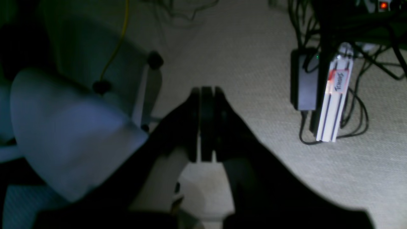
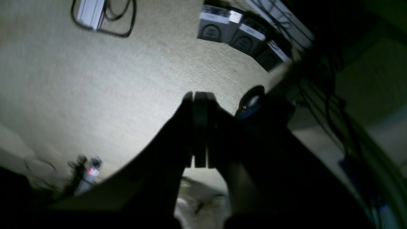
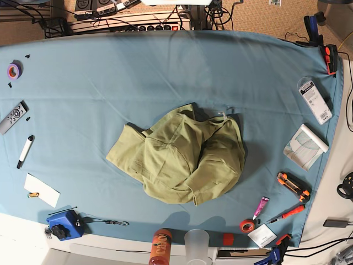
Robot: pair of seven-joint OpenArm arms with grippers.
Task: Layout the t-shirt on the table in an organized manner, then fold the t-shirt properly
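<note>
You are looking at the plain olive-green cotton t-shirt (image 3: 179, 155) lying crumpled in a loose heap near the middle of the wide table draped in light teal-blue cloth (image 3: 110, 72). It is bunching over itself, sleeves and hem folded under, so nothing is laid out yet; a small white tag (image 3: 222, 115) is peeking out at the heap's far edge. The small tools are sitting well apart from the t-shirt, along the table's edges, which is leaving room around it for spreading.

Neither arm is showing in the base view. Your left gripper (image 1: 206, 92) is pointing down at pale carpet beside a grey power brick and white rail, off the table, its dark jaws pressed together and gripping nothing. Your right gripper (image 2: 200, 95) is likewise clenched on nothing, hanging over carpet near stacked dark boxes. Both are moving, still clear of the t-shirt, probably just starting. You will likely need to bring them over the table and open them first.
</note>
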